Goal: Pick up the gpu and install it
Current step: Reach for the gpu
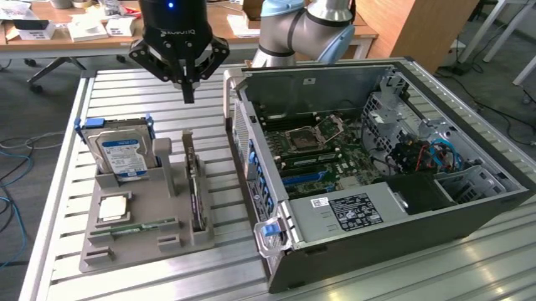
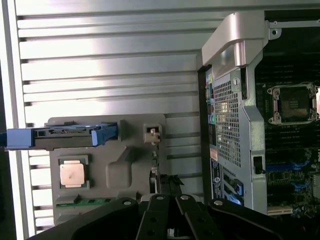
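The gpu (image 1: 194,195) is a thin dark card standing on edge in a slot on the side of a grey holder (image 1: 134,241) nearest the case. In the wrist view the gpu (image 2: 154,172) appears edge-on, with its metal bracket end at the holder's far side. My gripper (image 1: 187,95) hangs above the holder, well above the card, its fingers shut together with nothing between them. In the wrist view the gripper (image 2: 171,207) sits over the card's near end.
The holder also carries a hard drive (image 1: 122,153) in blue rails, a square processor (image 1: 113,208) and a green memory stick (image 1: 134,227). An open computer case (image 1: 377,163) with its motherboard (image 1: 322,153) exposed stands on the exterior view's right, on a slatted metal table (image 1: 125,91).
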Robot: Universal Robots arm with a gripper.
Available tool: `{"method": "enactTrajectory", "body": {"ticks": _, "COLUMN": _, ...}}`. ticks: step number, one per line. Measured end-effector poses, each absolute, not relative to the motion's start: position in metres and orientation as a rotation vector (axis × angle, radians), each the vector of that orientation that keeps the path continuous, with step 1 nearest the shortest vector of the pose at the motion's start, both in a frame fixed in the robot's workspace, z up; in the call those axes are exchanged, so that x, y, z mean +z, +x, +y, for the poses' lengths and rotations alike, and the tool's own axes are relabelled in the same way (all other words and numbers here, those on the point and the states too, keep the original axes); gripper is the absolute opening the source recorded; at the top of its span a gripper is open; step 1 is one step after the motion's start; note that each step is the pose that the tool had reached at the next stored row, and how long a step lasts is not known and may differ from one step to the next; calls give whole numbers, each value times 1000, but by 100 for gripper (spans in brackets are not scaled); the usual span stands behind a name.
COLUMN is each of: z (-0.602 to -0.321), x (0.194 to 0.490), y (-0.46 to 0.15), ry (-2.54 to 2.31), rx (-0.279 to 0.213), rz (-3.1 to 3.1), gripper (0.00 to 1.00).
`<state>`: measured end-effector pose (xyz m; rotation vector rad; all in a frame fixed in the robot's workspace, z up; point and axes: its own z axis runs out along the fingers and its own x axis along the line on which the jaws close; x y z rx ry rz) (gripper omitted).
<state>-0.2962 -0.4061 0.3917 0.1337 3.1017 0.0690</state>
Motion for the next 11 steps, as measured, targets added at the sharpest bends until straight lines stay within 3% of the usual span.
{"method": "enactTrajectory", "body": {"ticks": 11, "z": -429, "x": 392, "y": -296, "ry": 133, "rx": 69, "rz": 3102, "gripper": 11}}
